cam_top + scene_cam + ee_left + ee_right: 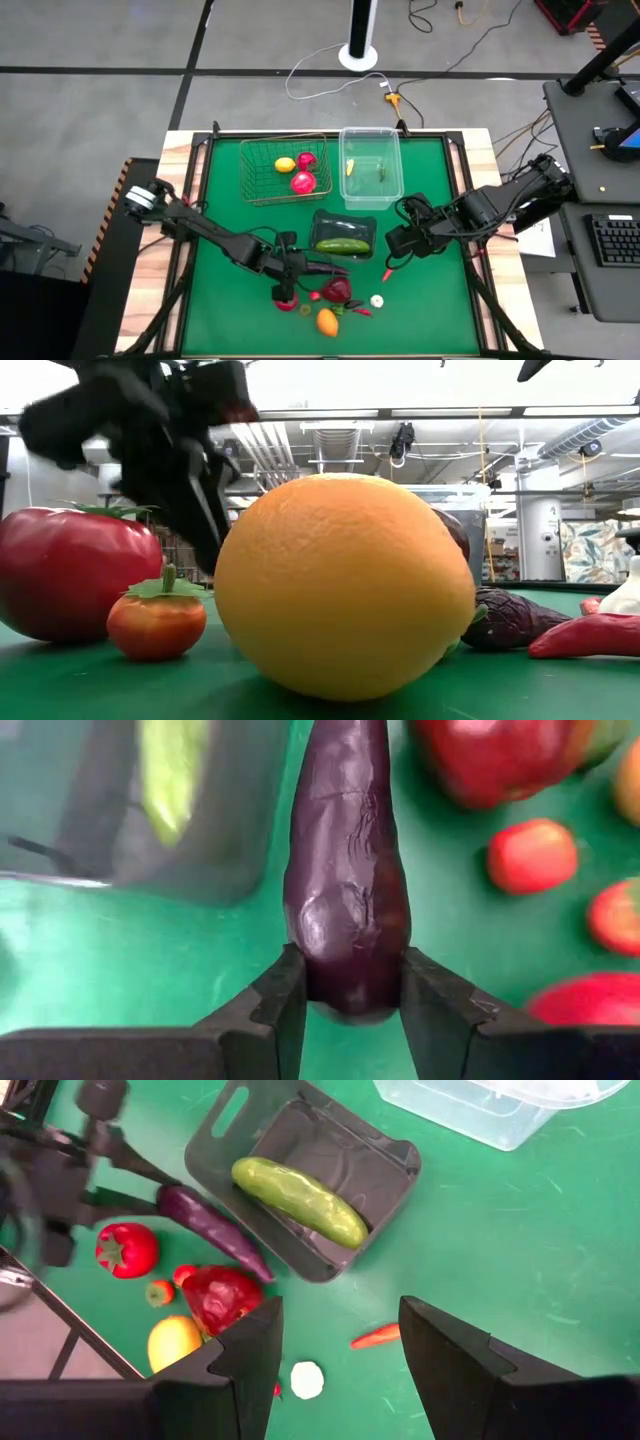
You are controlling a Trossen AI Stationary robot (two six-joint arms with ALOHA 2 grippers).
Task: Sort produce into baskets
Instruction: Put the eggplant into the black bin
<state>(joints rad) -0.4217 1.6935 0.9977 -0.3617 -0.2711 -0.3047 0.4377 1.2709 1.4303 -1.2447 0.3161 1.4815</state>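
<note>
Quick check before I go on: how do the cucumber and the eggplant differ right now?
The cucumber is green and thick; the eggplant is dark purple, slimmer and tapered. The cucumber lies loose inside the dark tray; the eggplant is outside it, beside its rim, over the green table. Nothing grips the cucumber, while the left tool is shut on the eggplant's end. The right tool is open, holding neither. Both are elongated and lie roughly flat.

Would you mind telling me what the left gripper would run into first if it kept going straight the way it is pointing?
Probably the green table. The left gripper, shut on the eggplant, points mostly down at the table; the tray is off to the side. Depth is unclear, so it might slip just past that corner.
</note>
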